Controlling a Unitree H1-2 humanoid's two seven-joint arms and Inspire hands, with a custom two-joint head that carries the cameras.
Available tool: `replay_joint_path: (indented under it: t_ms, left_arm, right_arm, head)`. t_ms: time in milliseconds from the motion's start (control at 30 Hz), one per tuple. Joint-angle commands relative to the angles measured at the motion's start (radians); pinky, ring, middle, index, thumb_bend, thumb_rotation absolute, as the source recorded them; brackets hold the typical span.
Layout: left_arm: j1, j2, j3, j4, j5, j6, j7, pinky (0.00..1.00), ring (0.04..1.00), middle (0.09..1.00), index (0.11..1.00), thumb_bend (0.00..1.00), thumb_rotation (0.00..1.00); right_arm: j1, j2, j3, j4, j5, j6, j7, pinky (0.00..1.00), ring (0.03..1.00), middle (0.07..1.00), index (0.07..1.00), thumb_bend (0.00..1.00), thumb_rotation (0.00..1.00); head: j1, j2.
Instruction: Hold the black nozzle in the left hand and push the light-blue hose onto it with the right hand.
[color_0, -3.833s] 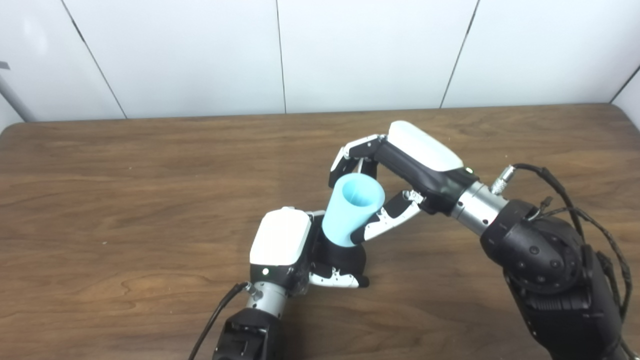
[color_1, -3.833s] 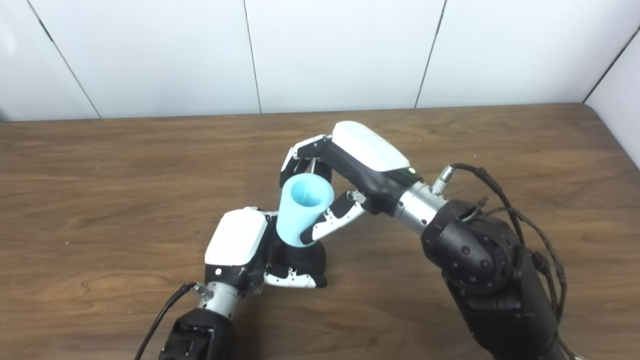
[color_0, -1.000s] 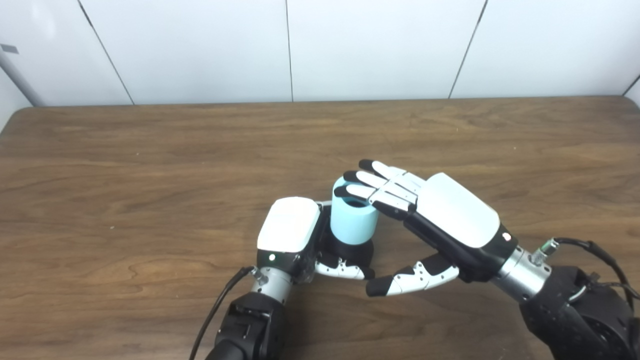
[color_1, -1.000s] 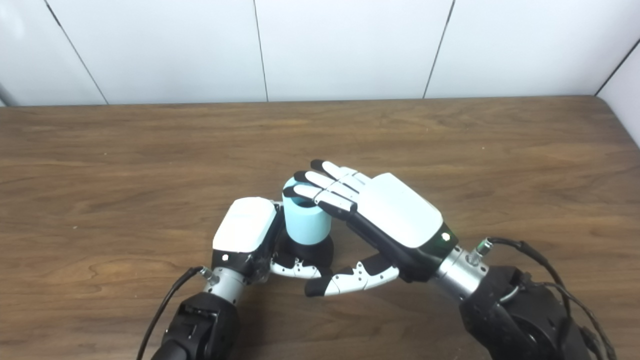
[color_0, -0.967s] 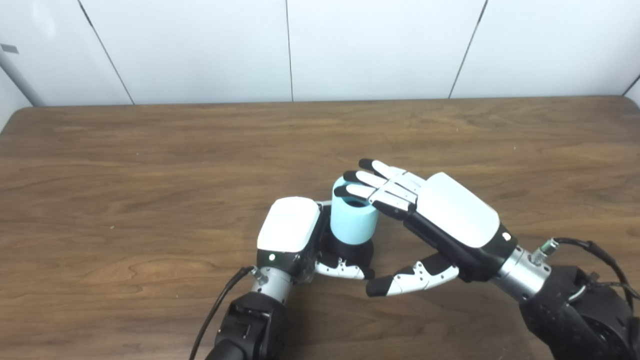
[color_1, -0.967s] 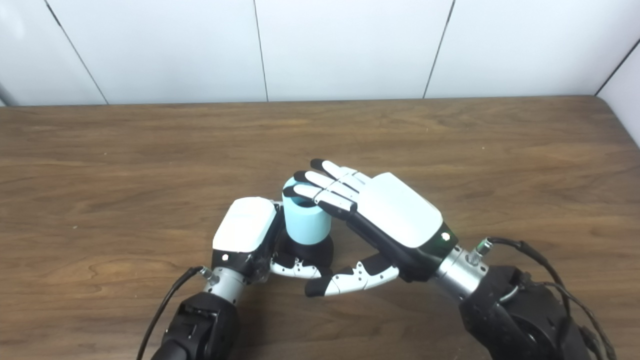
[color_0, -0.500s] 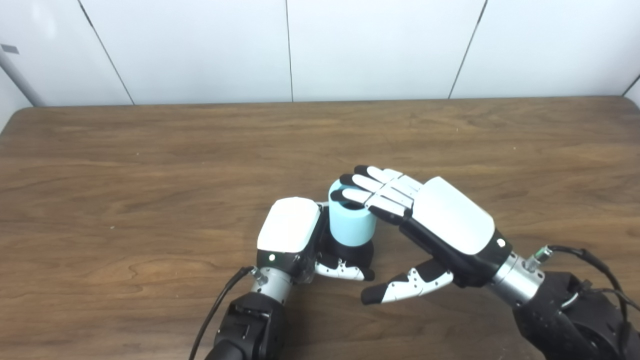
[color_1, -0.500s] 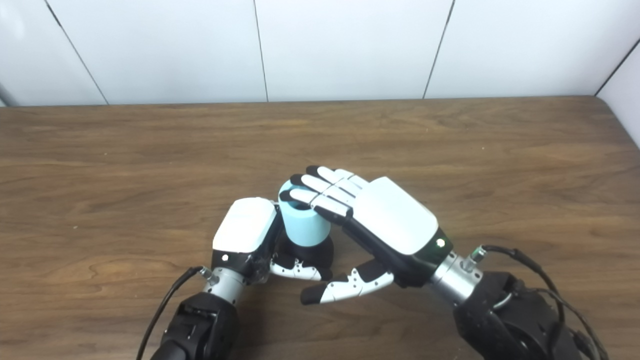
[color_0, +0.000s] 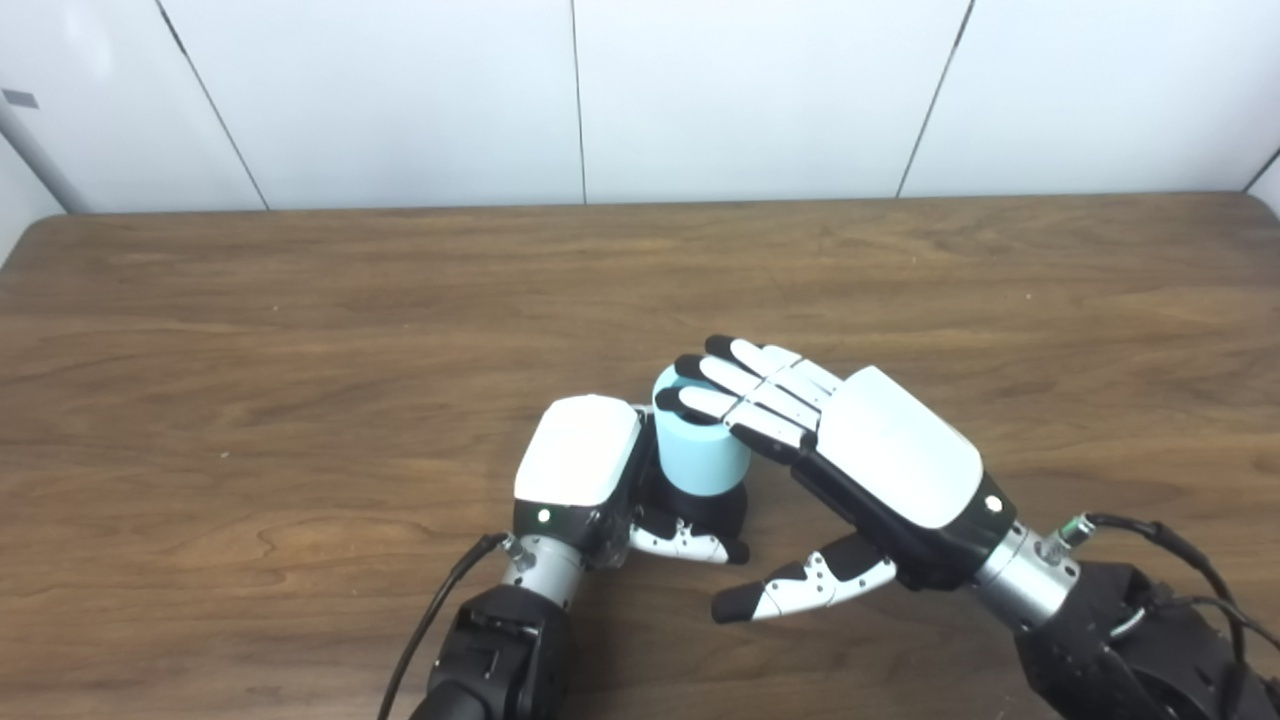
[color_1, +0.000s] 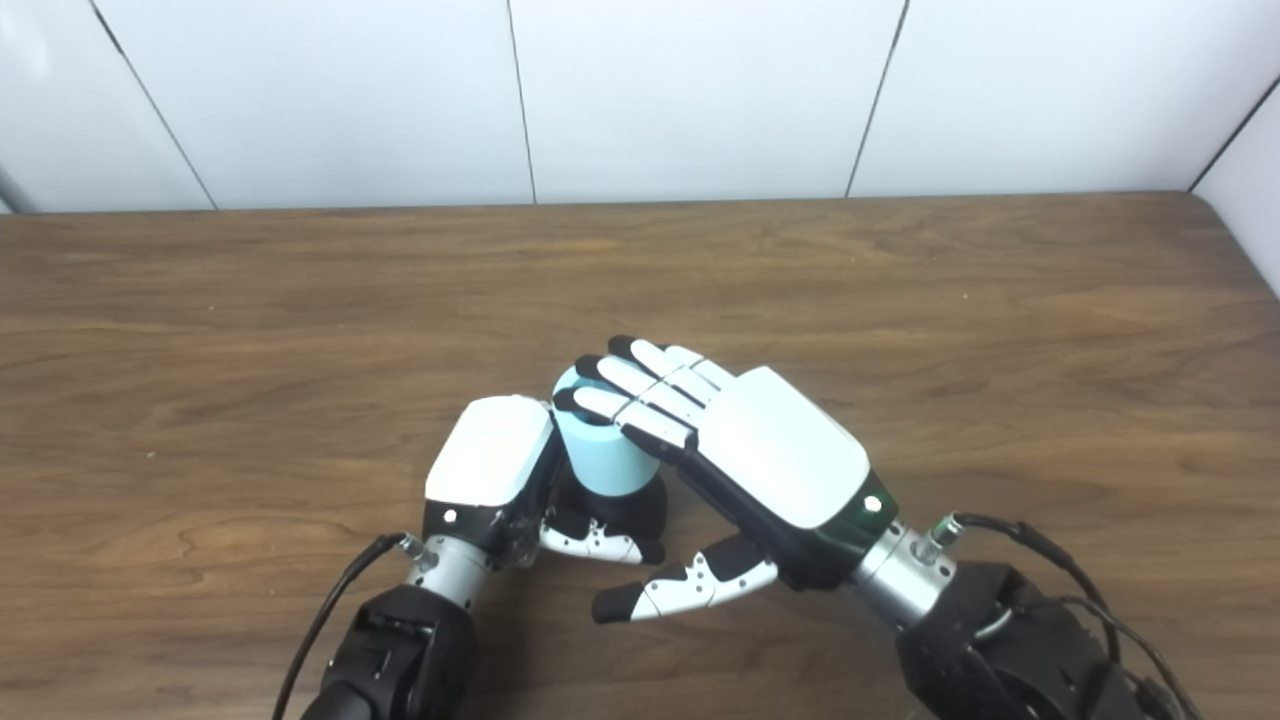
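Though bare everywhere else, served as the bracing surface: the brown wood-grain counter (color_0: 300, 330), with the whole assembly stood upright on it near the front middle. Came in from the right, palm down and flat: the white-backed right hand (color_0: 860, 450), spread and holding nothing, thumb hanging free below and off to the side. Lay across the open top rim of the hose: its black-tipped fingers (color_0: 715, 385), placed there, by the look of it, to press straight down rather than to grip. Sat just left of the stack, knuckles toward the cameras: the white-backed left hand (color_0: 590, 480), curled shut around the base so that downward force would not tip or slide it. Stood vertical between the two hands: the short light-blue cylindrical hose (color_0: 700, 455), its lower end already over the nozzle. Showed only as a dark collar beneath the blue, wrapped by the left fingers: the black plastic nozzle (color_0: 712, 505). Could not be judged from here: how deeply seated.
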Motion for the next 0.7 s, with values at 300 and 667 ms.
replay_joint_path:
  t_ms: [300,667]
  left_arm:
    - [0.006,-0.006,-0.007,0.003,0.020,0.016,-0.070,0.76,0.639,0.517,0.477,0.52,0.00]
    - [0.003,-0.004,0.000,0.003,0.016,0.010,-0.076,0.76,0.622,0.501,0.484,0.52,0.00]
  right_arm:
    - [0.082,-0.071,0.008,0.060,-0.011,-0.043,0.022,0.90,0.946,0.907,0.864,0.57,0.90]
    - [0.119,-0.086,-0.013,0.082,-0.019,-0.067,-0.017,0.90,0.945,0.932,0.892,0.56,0.91]
  head:
    - [0.000,0.001]
    - [-0.006,0.005]
